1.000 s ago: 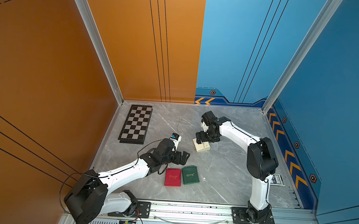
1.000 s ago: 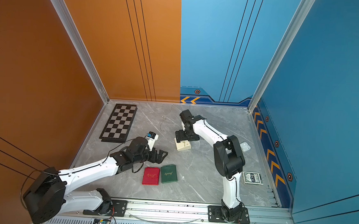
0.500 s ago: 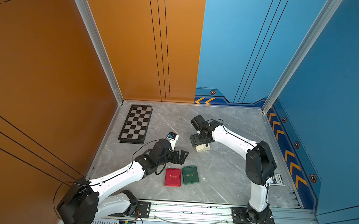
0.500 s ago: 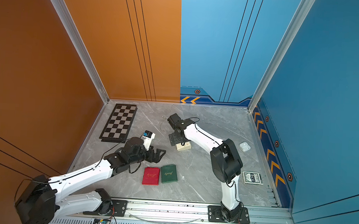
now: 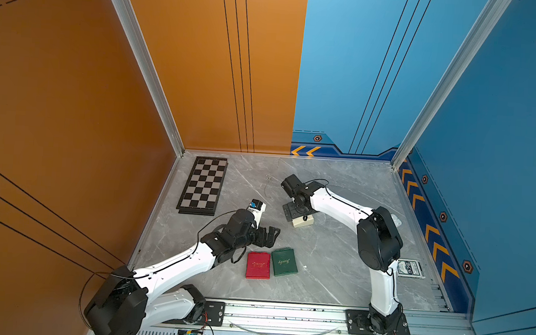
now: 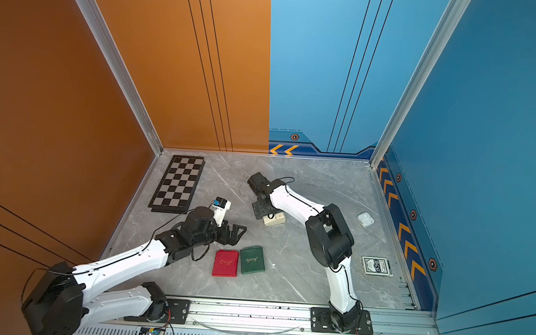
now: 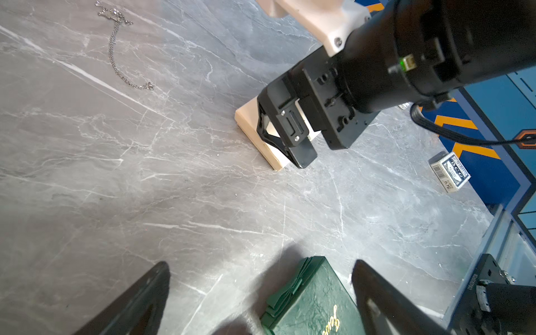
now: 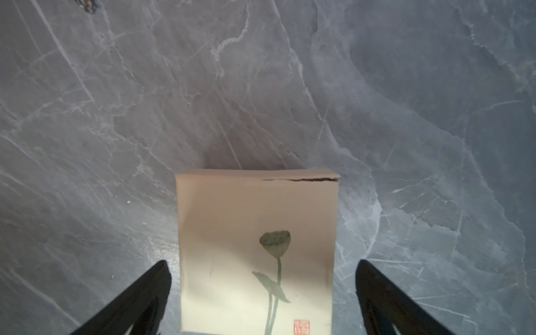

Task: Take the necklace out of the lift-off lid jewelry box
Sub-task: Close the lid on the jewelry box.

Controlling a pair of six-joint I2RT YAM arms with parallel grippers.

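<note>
since a second ago the right arm has swung its wrist toward 9 o'clock and now hangs low over the cream box (image 8: 255, 208), while the left arm has barely moved. the cream box, red box (image 5: 258, 265) and green box (image 7: 310, 298) lie where they did.

the right gripper (image 8: 261, 262) has its jaws spread fully, 1 on each side of the cream box with worktop (image 5: 334, 268) showing in both gaps, so it holds nothing. the left gripper (image 7: 261, 262) is just as wide and empty, hovering over the green box's far edge, at 8 o'clock from the cream box in both top views.

the necklace (image 7: 109, 55) lies loose on the worktop, between 10 and 11 o'clock from the cream box and well apart from it. the lid looks seated, 1 top edge split.

by my reading the removal is still to come and this is the approach. next, the right arm should go down straight, so neither jaw drags the box, and close on the lid.
</note>
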